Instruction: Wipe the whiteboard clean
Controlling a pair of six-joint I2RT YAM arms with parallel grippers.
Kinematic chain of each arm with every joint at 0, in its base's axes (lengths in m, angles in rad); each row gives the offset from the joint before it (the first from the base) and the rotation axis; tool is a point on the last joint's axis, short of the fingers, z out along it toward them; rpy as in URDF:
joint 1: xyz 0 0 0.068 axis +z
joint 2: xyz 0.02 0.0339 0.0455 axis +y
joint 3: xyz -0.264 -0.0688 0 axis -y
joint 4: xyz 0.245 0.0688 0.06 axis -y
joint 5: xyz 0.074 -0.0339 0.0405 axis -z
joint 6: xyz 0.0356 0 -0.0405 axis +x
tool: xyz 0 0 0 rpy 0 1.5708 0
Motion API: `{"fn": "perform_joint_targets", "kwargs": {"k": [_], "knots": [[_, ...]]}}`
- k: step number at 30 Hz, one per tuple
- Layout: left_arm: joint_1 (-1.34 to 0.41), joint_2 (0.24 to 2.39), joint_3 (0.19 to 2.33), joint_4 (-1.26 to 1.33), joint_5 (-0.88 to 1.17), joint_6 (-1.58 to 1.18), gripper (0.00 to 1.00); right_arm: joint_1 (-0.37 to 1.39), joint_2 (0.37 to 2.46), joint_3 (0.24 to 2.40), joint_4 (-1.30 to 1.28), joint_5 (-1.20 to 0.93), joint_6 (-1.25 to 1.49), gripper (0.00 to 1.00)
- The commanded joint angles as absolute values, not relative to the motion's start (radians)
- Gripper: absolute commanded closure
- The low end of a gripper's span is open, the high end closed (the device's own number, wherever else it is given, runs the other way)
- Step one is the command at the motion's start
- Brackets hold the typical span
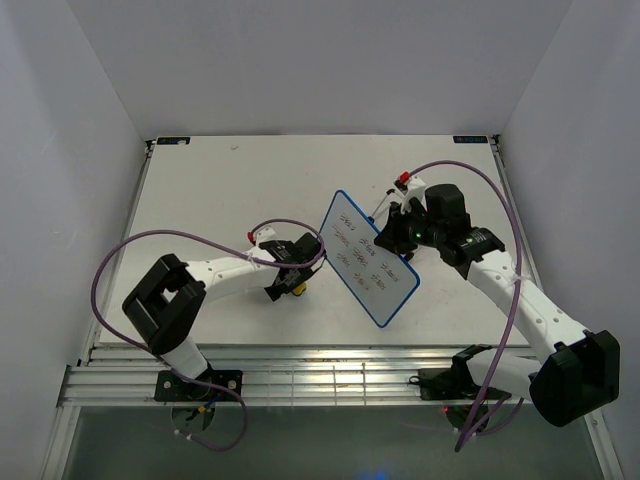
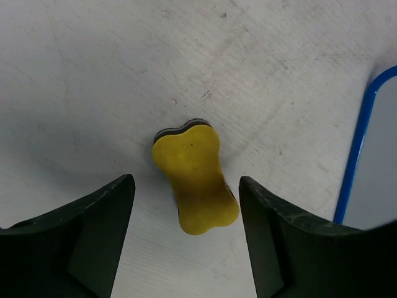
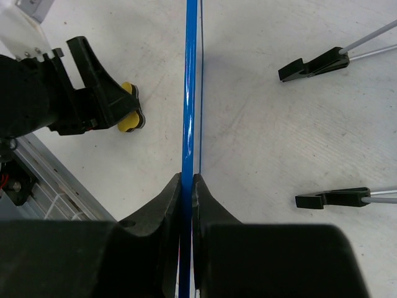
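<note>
the whiteboard (image 1: 369,257) stood up on edge near the middle of the table (image 1: 220,190), its face with dark grey scribbles turned toward the left arm. the right gripper (image 3: 187,186) was closed tight on the board's thin blue frame, one finger on each side, and the board appeared edge-on in the right wrist view with its two black feet (image 3: 313,62) sticking out on the far side. whether the lower edge touched the table could not be told. just beside the board, the left gripper (image 2: 186,181) hung low with its jaws wide apart, straddling the yellow eraser (image 2: 195,180), which lay flat on the table between the fingers without touching either.
</note>
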State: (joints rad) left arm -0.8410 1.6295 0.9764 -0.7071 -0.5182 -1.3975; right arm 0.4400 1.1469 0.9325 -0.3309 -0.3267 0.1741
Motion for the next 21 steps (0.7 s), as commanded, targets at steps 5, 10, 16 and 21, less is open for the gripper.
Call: {"fn": "perform_joint_targets", "kwargs": {"k": [5,10,16,21], "knots": [[-0.845,1.678,1.022,-0.707,-0.566,-1.451,0.33,0.454,1.115,0.928,-0.255,-0.394,0.134,0.92],[-0.847,1.69,1.029,-0.695,-0.561,-1.443,0.39,0.453,1.112,0.945,-0.282,-0.387,0.11,0.92],[-0.847,1.678,1.02,-0.693,-0.564,-1.44,0.42,0.453,1.115,0.933,-0.268,-0.397,0.11,0.92],[-0.847,1.666,1.0,-0.686,-0.571,-1.439,0.56,0.454,1.129,0.927,-0.259,-0.413,0.113,0.92]]}}
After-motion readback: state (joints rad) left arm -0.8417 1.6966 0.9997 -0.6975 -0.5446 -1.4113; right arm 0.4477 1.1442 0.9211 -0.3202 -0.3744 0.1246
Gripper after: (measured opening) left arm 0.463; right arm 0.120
